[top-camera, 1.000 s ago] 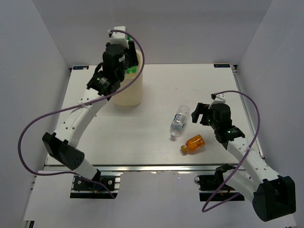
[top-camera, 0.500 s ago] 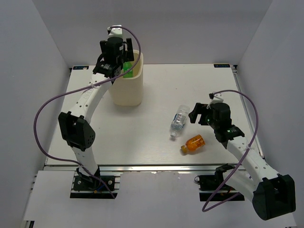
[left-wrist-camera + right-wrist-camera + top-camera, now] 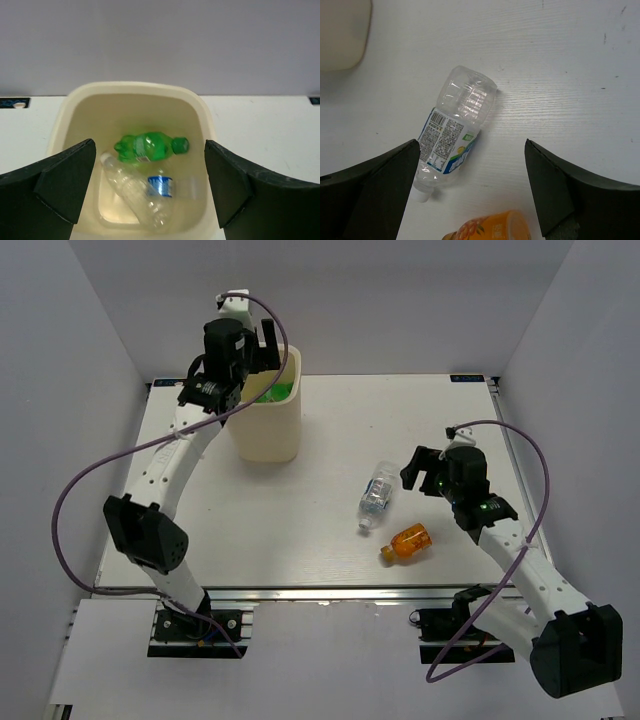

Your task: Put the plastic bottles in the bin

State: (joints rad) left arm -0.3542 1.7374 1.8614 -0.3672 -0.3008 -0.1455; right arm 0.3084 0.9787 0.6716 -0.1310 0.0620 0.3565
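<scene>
The cream bin [image 3: 266,428] stands at the table's back left. My left gripper [image 3: 262,348] hovers open over its mouth with nothing between its fingers. Looking down from the left wrist, the bin [image 3: 135,89] holds a green bottle [image 3: 147,147], a larger clear ribbed bottle [image 3: 131,189] and a blurred clear one with a blue label [image 3: 161,185]. A clear bottle with a blue label [image 3: 377,493] and a short orange bottle [image 3: 406,543] lie on the table right of centre. My right gripper [image 3: 418,472] hangs open above the clear bottle [image 3: 455,130], empty, with the orange bottle [image 3: 492,227] at the frame's bottom.
White walls close in the table [image 3: 300,530] at the back and on both sides. Purple cables loop off both arms. The bin's corner [image 3: 342,35] shows at the upper left of the right wrist view.
My left gripper has opened and the green bottle has dropped from it into the bin. The left arm shifted slightly above the bin. The right gripper barely moved.
</scene>
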